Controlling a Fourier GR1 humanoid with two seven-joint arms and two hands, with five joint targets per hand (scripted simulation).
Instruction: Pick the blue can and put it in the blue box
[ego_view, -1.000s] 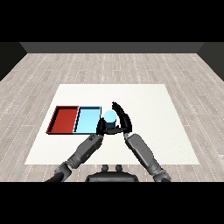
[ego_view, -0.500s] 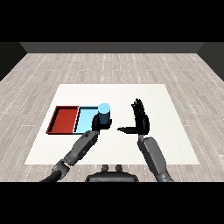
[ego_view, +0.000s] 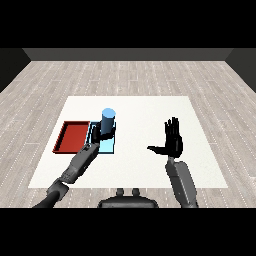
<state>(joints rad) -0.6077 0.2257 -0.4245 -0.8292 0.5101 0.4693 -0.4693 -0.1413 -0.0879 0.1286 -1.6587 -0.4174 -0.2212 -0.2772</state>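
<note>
Can (ego_view: 108, 120) held upright over blue tray (ego_view: 111, 145), left hand (ego_view: 98, 135) curled round lower wall. Judged light, rigid, smooth; mid-wall grasp suited. Right hand (ego_view: 172, 142) spread, empty.

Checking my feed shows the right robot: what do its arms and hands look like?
Both forearms are grey, rounded segments with darker joints. Each ends in a black hand with slim fingers and a thumb: left hand, right hand. No cables, markings or sleeves are visible.
</note>
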